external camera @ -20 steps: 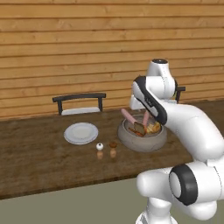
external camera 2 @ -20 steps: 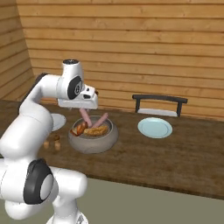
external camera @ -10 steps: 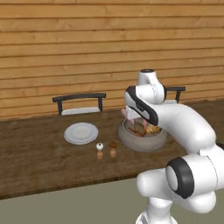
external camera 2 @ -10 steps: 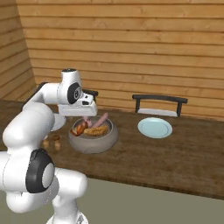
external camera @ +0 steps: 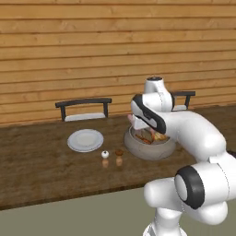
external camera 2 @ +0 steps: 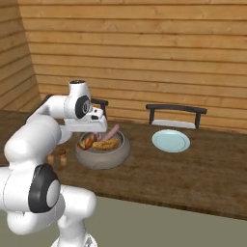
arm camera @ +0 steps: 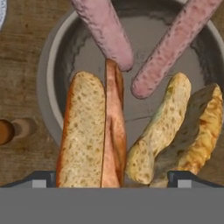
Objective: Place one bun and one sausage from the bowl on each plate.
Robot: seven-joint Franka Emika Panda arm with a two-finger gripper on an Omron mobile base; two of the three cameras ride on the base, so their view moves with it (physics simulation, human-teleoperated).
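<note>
Horizontal wooden planks fill the back of both base views, above a long dark wooden counter point(external camera: 46, 170) that crosses the middle of each frame. Near the centre of the left base view sits the bowl point(external camera: 149, 146), speckled grey with a thick rim, and the gripper point(external camera: 138, 123) hangs just over its upper left rim. In the right base view the bowl point(external camera 2: 102, 153) lies left of centre with the gripper point(external camera 2: 91, 130) low above it. The hand view looks straight down into the bowl point(arm camera: 52, 65): two pink sausages point(arm camera: 105, 30) slant down from the top edge to form a V, one split bun point(arm camera: 94, 135) lies lower left of centre, and a second bun point(arm camera: 175, 131) lies lower right. Both finger tips point(arm camera: 43, 178) show at the bottom corners, spread wide with the buns between them and nothing gripped.

A pale grey-white plate point(external camera: 85, 139) rests left of the bowl in the left base view, with two small shakers point(external camera: 112, 157) just below and between them. A blue-green plate point(external camera 2: 171, 140) sits right of the bowl in the right base view, well apart from it. Behind each plate a dark chair back point(external camera: 84, 103) rises above the counter's far edge.
</note>
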